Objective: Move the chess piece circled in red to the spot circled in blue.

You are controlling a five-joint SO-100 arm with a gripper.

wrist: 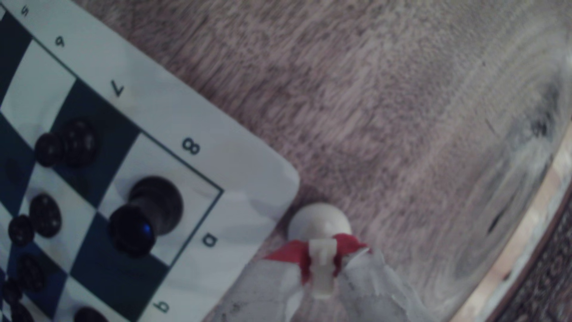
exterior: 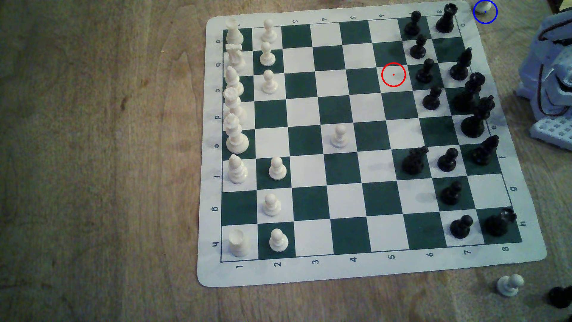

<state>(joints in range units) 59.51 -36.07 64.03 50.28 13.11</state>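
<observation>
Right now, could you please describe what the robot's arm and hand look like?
In the exterior view the arm is pale blue-white printed plastic, with thin dark and red cables looping along it and a white perforated grid base. In the wrist view the hand has whitish, scuffed fingers with red tape at their tips.

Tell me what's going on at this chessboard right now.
The arm's gripper has its red-tipped fingers closed around the white knight, whose round base sits on bare wood just off the board corner by the black rook. In the exterior view, the knight lies inside the blue ring, while the red ring marks an empty square.
</observation>
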